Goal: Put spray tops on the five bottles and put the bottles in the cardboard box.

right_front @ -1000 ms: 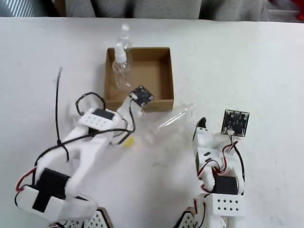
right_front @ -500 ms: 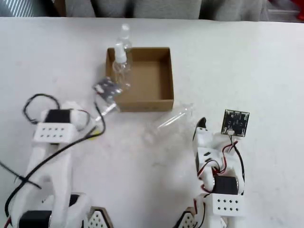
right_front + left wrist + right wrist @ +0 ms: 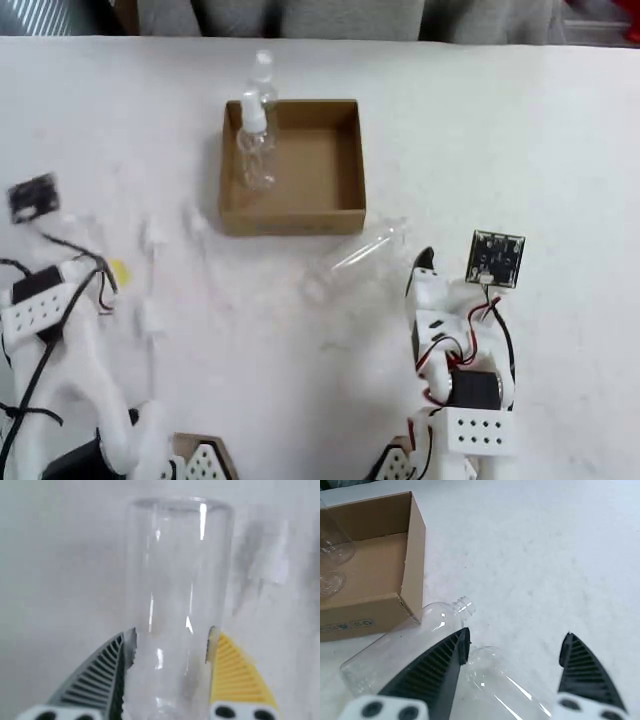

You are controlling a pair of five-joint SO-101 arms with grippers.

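The cardboard box (image 3: 345, 160) stands open at the back middle. One capped clear bottle (image 3: 256, 150) lies in it against a wall, and a second capped bottle (image 3: 262, 68) stands inside the box too. Two uncapped clear bottles (image 3: 360, 255) lie in front of the box; their necks (image 3: 462, 605) and bodies (image 3: 487, 670) show below my right gripper (image 3: 516, 635), which hangs open over them. At the far left, my left gripper (image 3: 110, 272) holds a clear uncapped bottle (image 3: 177, 580) between its grey and yellow fingers (image 3: 227, 665).
Faint pale small pieces (image 3: 150, 235) lie on the white table left of the box, too blurred to name. The right arm's base (image 3: 470, 420) is at the front edge. Open table (image 3: 520, 130) lies right of the box.
The left arm has swung from just in front of the box far out to the left side of the table. The right arm and the bottles by it have stayed put.
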